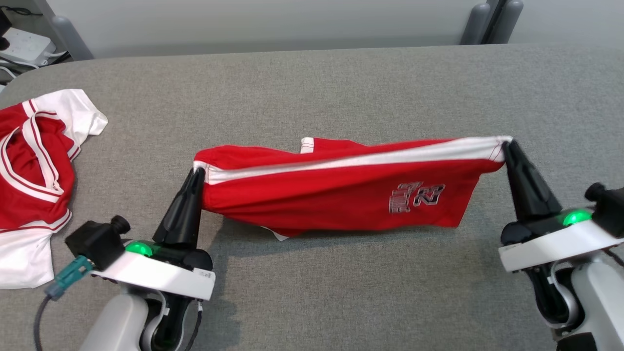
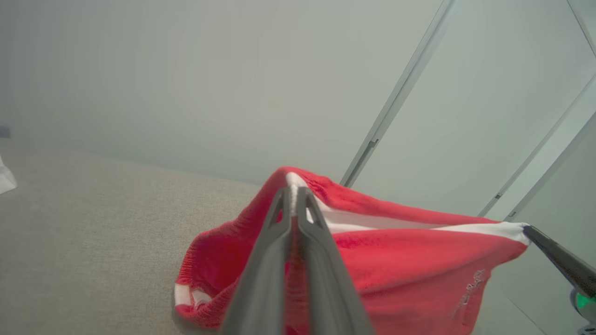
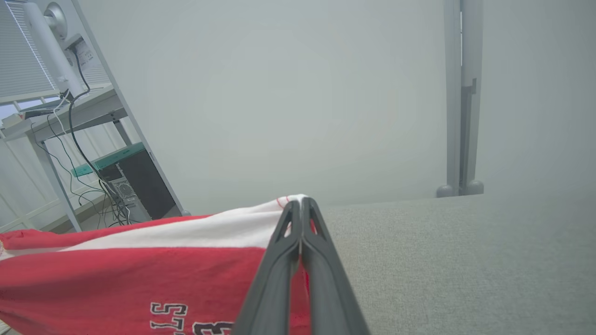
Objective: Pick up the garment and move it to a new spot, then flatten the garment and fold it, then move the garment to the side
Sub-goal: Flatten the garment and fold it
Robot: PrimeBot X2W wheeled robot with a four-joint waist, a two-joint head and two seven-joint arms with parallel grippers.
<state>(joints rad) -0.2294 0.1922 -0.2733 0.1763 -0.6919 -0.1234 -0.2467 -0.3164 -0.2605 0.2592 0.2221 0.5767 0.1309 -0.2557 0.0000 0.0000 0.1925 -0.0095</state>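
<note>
The left claw (image 1: 197, 171) is clamping the red shorts (image 1: 341, 195) at their nine o'clock corner, the right claw (image 1: 507, 145) at three o'clock. The shorts are hanging taut over the middle of the desk (image 1: 341, 87). Judgement: flattening is starting; the next move is calling for even lowering under tension.

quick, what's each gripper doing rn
left gripper: closed, holding the left end of the red garment.
right gripper: closed, holding its white-trimmed right end.

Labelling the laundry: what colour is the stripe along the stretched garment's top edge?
The stripe is white, on the red garment; clearest in the head view.
</note>
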